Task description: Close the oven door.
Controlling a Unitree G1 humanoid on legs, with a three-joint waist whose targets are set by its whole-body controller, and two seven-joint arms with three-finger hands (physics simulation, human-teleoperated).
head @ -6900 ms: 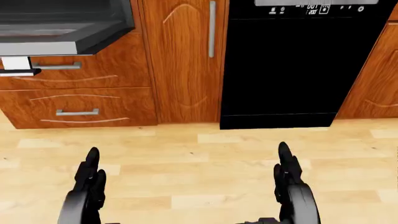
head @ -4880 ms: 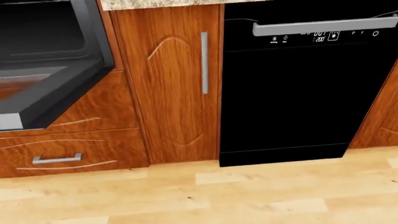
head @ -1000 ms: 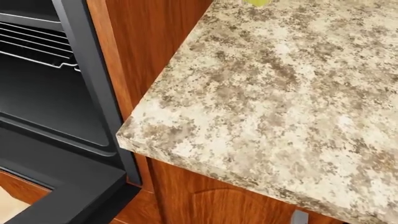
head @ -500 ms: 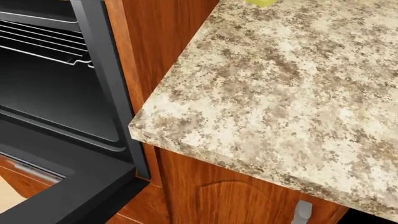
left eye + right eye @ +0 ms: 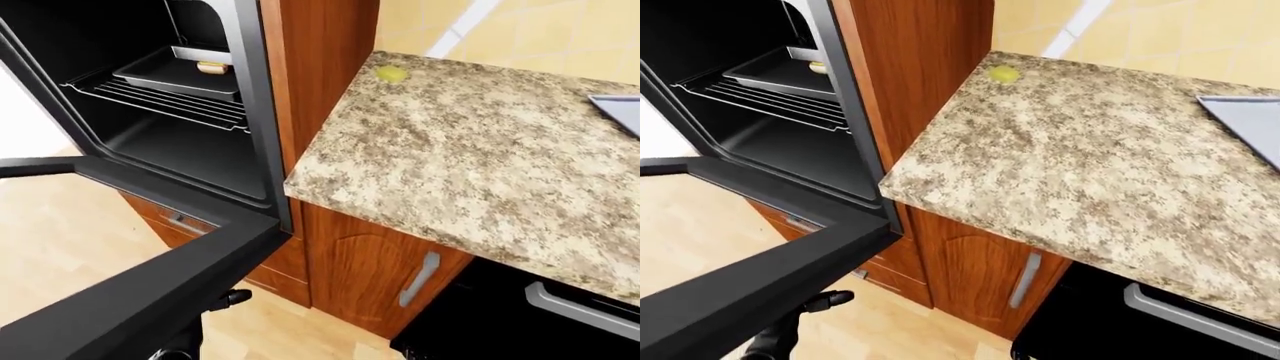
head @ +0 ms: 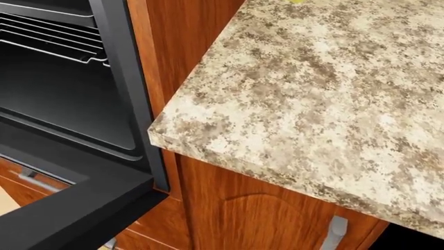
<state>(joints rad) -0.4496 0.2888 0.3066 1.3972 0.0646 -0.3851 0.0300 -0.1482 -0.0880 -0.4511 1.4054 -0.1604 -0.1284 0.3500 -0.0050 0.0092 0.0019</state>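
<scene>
The black oven door (image 5: pixel 150 277) hangs open, swung down and out toward the lower left of the left-eye view; it also shows in the head view (image 6: pixel 76 208). Behind it the oven cavity (image 5: pixel 170 142) is open, with a wire rack (image 5: pixel 160 101) and a dark tray (image 5: pixel 175 71) holding a small tan item (image 5: pixel 211 67). A dark hand (image 5: pixel 230 298), taken as my left, shows under the door's edge with a finger stretched out, apart from the door. It also shows in the right-eye view (image 5: pixel 825 301). A bit of my right hand is in view at the bottom edge.
A speckled stone counter (image 5: pixel 480 150) lies right of the oven, with a small yellow-green item (image 5: pixel 391 73) and a grey flat thing (image 5: pixel 620 109). Below are a wooden cabinet door with a grey handle (image 5: pixel 418 279), a black dishwasher (image 5: pixel 520 322) and drawers (image 5: pixel 185 223).
The camera has moved: the view rose from the floor and cabinet fronts to the oven and counter. In the last second the picture shifted a little upward. The door stays open.
</scene>
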